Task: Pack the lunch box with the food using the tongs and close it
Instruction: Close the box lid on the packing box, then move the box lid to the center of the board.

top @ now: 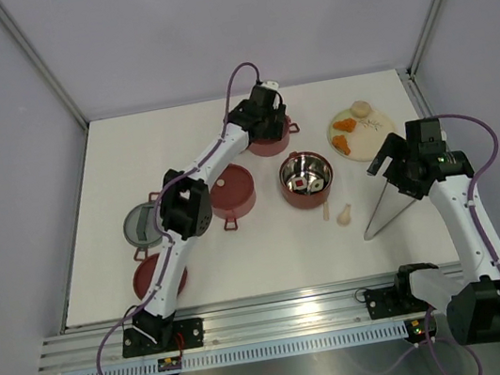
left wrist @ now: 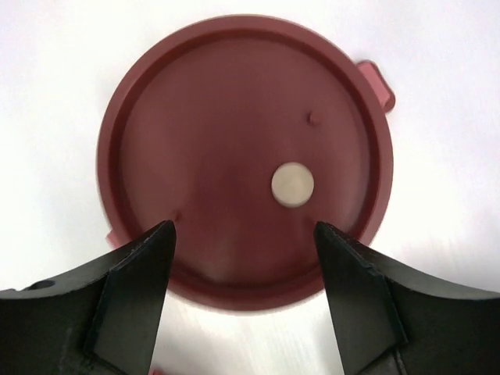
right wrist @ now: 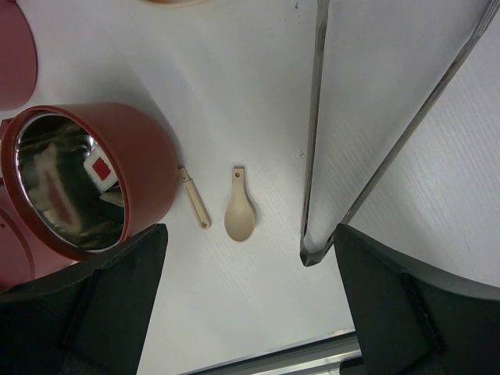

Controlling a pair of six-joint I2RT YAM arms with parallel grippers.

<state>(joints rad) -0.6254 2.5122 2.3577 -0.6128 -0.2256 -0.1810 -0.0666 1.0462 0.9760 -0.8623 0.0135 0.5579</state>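
Observation:
My left gripper (top: 267, 126) (left wrist: 244, 234) hangs open over the far dark-red lunch box bowl (top: 272, 149). Its fingers straddle the near edge of that bowl's dark-red lid (left wrist: 234, 148) without touching it. An open bowl (top: 306, 179) (right wrist: 141, 168) with a shiny steel inside holds a few food pieces (top: 302, 184) (right wrist: 98, 168). More food (top: 346, 123), orange and white, lies on the cream plate (top: 378, 143). The silver tongs (top: 377, 205) (right wrist: 312, 156) lie flat on the table. My right gripper (top: 384, 160) (right wrist: 250, 234) is wide open above them, holding nothing.
Another dark-red tier or lid (top: 232, 193) sits left of the open bowl. A grey lid (top: 145, 225) and a dark-red disc (top: 159, 273) lie near the left arm. A small beige spoon (top: 343, 215) (right wrist: 240, 215) and a beige stick (right wrist: 195, 199) lie between bowl and tongs.

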